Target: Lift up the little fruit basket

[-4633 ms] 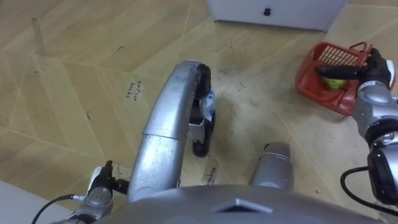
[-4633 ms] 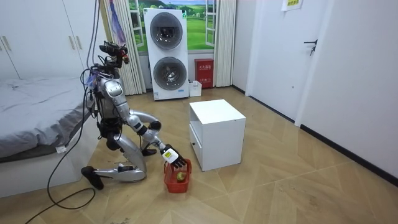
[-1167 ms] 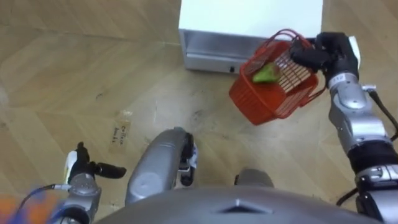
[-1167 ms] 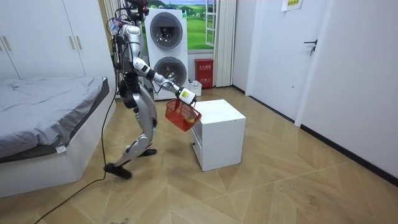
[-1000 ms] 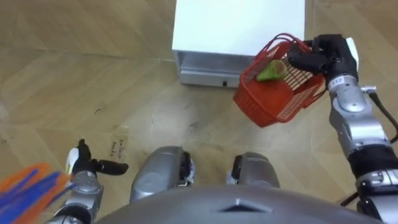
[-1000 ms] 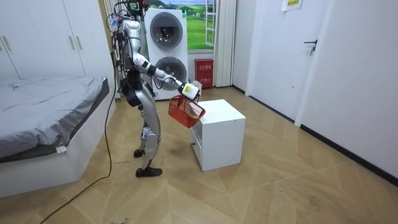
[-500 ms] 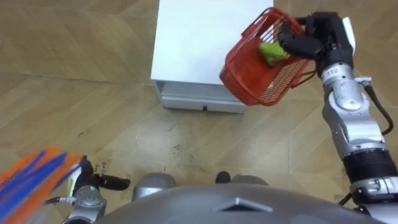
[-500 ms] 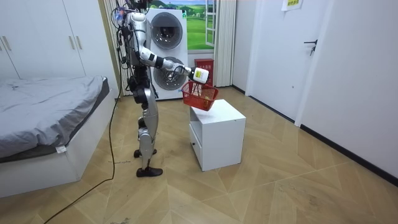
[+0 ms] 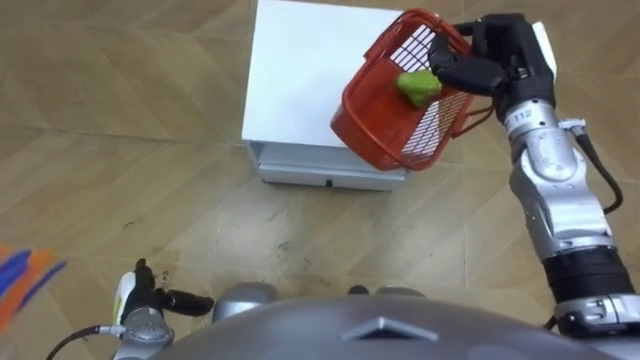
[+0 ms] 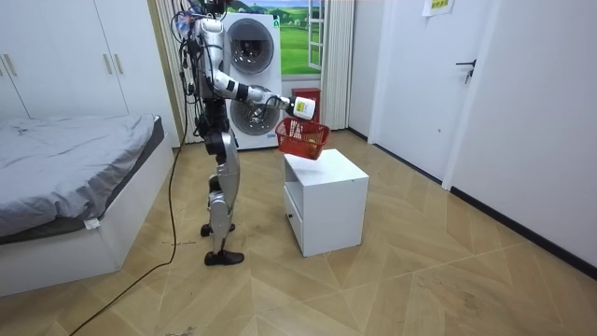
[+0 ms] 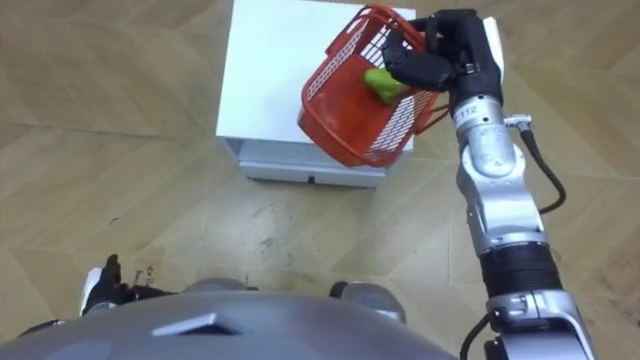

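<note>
1 right hand (image 9: 505, 52) grips red fruit basket (image 9: 380, 135) above white cabinet (image 9: 300, 70).

The red plastic lattice basket (image 9: 378, 138) looks smooth and slightly glossy. My right hand (image 9: 497, 58) is matt black, plastic by its look. The white box-shaped cabinet (image 9: 300, 70) has a smooth matt top. The herringbone wooden floor (image 9: 120, 130) shines faintly.

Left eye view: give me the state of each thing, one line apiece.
basket, held up in the air, tilted, above the cabinet.
fruit, inside the basket.
right hand, shut on the basket.
left hand, open, holding nothing.
cabinet, drawer shut.
</note>
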